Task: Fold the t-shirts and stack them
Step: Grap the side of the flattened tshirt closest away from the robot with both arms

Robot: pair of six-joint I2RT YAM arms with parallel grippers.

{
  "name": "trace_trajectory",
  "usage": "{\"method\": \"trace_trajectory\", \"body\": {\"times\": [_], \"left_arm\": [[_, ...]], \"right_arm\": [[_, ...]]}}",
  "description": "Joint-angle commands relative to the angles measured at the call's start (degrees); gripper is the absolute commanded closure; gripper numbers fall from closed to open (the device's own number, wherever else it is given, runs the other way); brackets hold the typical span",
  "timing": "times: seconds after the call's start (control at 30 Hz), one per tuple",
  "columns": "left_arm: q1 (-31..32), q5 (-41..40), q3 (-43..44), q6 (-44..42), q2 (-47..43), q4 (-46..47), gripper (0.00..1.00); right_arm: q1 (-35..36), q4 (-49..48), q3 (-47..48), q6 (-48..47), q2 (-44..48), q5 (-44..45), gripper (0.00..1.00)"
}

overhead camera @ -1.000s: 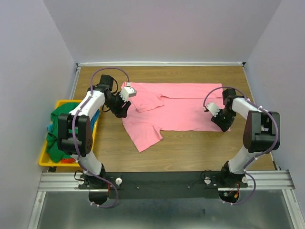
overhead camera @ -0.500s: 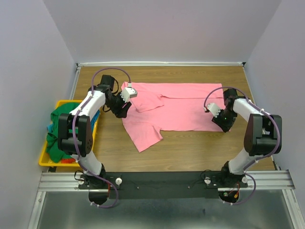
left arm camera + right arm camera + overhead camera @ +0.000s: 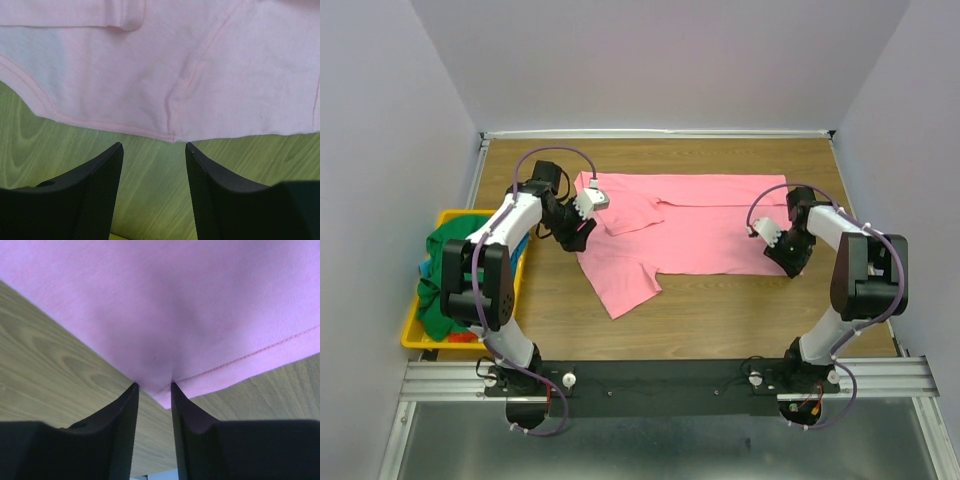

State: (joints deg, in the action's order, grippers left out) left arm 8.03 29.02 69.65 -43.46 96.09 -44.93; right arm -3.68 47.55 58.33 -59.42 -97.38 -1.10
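A pink t-shirt lies spread across the wooden table, one sleeve folded in and the other trailing toward the near side. My left gripper sits low at its left edge. In the left wrist view this gripper is open over bare wood, its tips just short of the shirt's hem. My right gripper is at the shirt's near right corner. In the right wrist view its jaws stand narrow but open, with the hemmed corner lying between the fingers. More t-shirts, a green one on top, fill the bin.
A yellow plastic bin stands at the table's left edge beside the left arm, with bits of blue and orange cloth showing. Grey walls close in the table on three sides. The arms' mounting rail runs along the near edge.
The right jaws have narrowed slightly around the shirt's corner. The left gripper has edged a little toward the shirt. The shirt has not moved.
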Motion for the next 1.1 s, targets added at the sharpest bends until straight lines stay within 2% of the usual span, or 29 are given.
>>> {"method": "trace_trajectory", "body": {"times": [0.0,0.07,0.1,0.3,0.37,0.53,0.63,1.07], "left_arm": [[0.76,-0.89,-2.14,-2.5,-2.84,-1.66,0.39],[0.76,-1.15,-2.67,-2.94,-3.1,-1.83,0.4],[0.84,-0.89,-3.02,-4.07,-3.63,-2.0,0.4],[4.88,-2.55,-8.37,-8.83,-6.88,-1.92,0.46],[6.9,-3.87,-10.22,-8.57,-7.67,0.18,0.47],[13.05,-8.09,-14.89,-5.76,-9.17,6.59,0.47],[14.46,-9.32,-15.33,-4.27,-8.56,8.71,0.47],[15.7,-13.01,-16.64,-5.23,-3.02,10.74,0.53]], "right_arm": [[0.17,-3.42,-2.24,0.0,-1.05,2.23,0.64],[0.17,-5.35,-4.35,-0.34,-0.62,2.77,0.68],[0.17,-6.06,-4.97,-0.43,-0.53,3.64,0.74],[0.17,-7.3,-4.8,0.71,-0.26,4.79,0.96],[0.17,-7.3,-4.62,0.62,0.09,4.88,0.99],[0.17,-7.21,-4.71,0.79,1.14,5.15,0.99],[0.17,-7.12,-4.71,1.14,1.58,5.06,1.0],[0.17,-6.68,-3.75,2.55,0.79,4.71,0.99]]}}
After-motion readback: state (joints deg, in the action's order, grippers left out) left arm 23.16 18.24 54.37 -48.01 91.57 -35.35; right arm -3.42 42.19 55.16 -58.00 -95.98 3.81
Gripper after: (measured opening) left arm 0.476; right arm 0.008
